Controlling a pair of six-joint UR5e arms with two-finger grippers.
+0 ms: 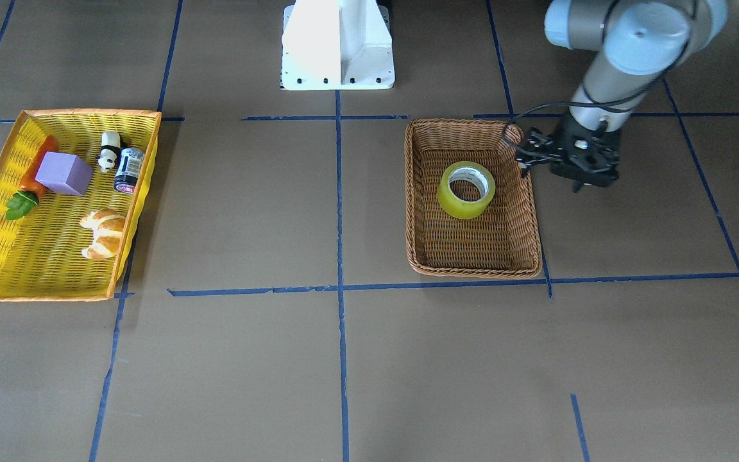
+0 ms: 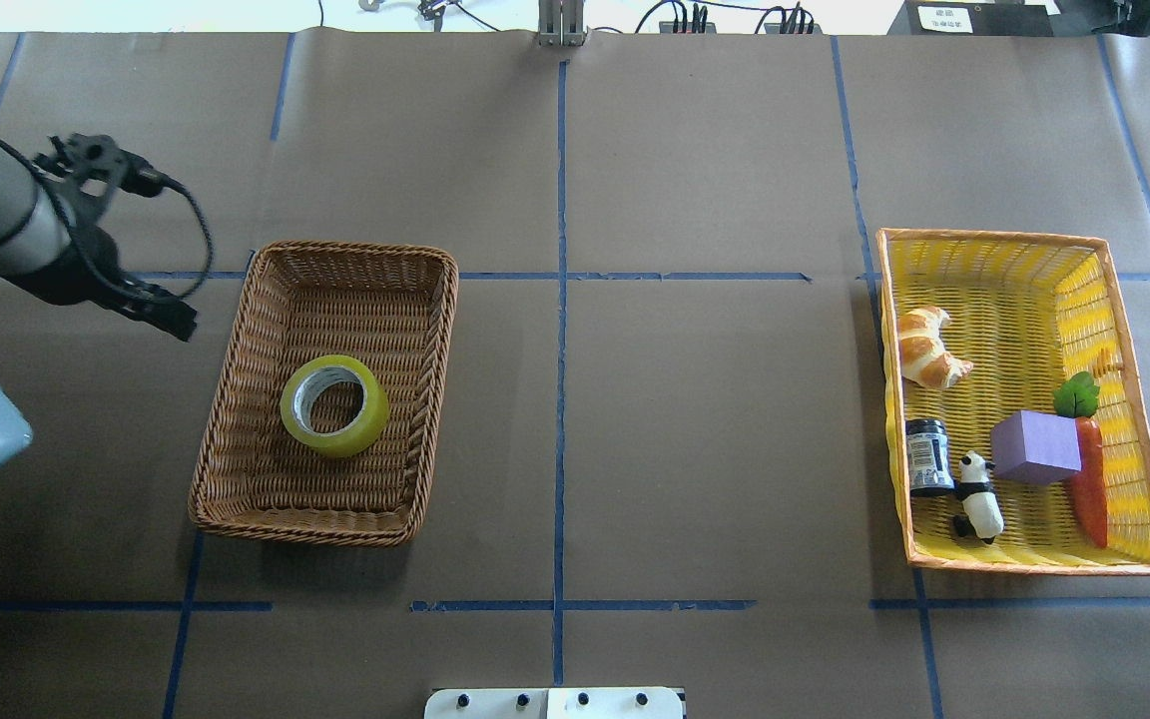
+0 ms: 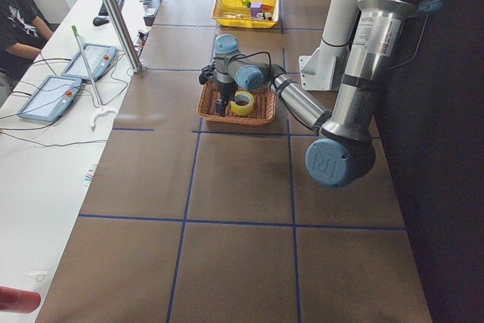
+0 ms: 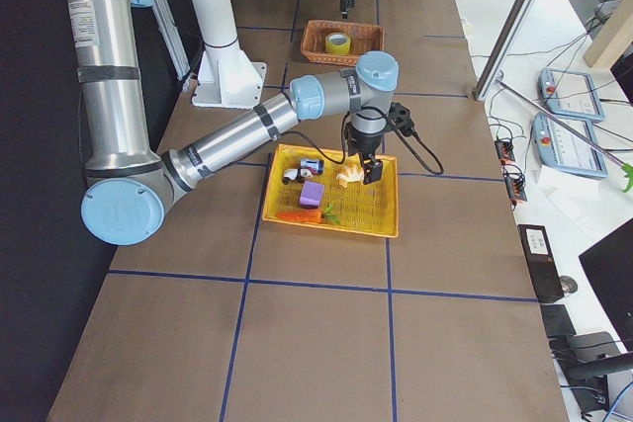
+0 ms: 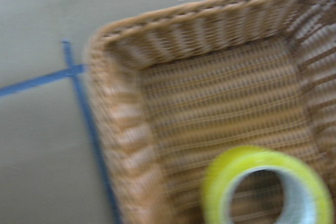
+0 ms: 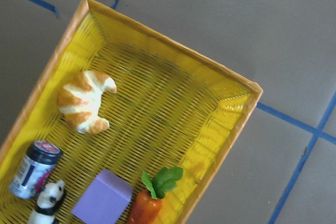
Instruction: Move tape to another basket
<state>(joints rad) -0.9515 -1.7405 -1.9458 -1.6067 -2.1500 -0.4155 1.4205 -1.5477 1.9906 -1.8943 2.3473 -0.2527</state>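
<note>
Tape (image 5: 265,187) at lower right is best gripped across one wall; how open the left gripper (image 2: 174,320) stands cannot be told.

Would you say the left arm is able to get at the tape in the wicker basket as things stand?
Probably yes. The left gripper hangs just outside the basket, beside its rim; the tape lies flat, hole up, alone inside with nothing over it. Only the raised wall stands between them.
</note>
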